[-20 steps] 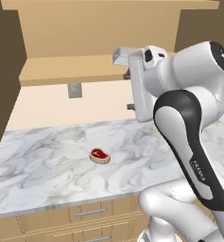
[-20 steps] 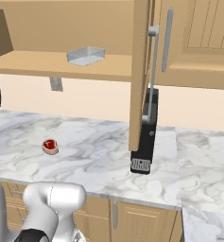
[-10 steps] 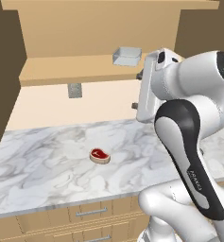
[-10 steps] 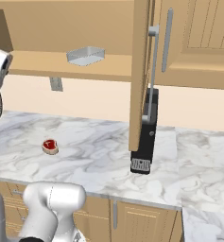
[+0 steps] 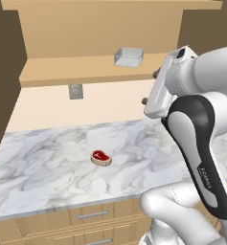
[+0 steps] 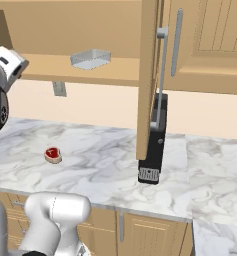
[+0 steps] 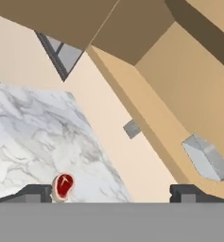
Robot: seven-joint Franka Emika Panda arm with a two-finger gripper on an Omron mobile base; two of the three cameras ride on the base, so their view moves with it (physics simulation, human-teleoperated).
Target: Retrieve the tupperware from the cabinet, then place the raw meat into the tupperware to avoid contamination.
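Hand view: gripper (image 7: 111,193) is hovering spread wide, holding nothing.
Line jaws squarely across the tupperware (image 7: 207,157) before closing.

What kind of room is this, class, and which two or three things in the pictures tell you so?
Most likely a kitchen: a marble countertop with a raw steak lying on it, an open light-wood wall cabinet with a tupperware container on its shelf, and a black coffee machine.
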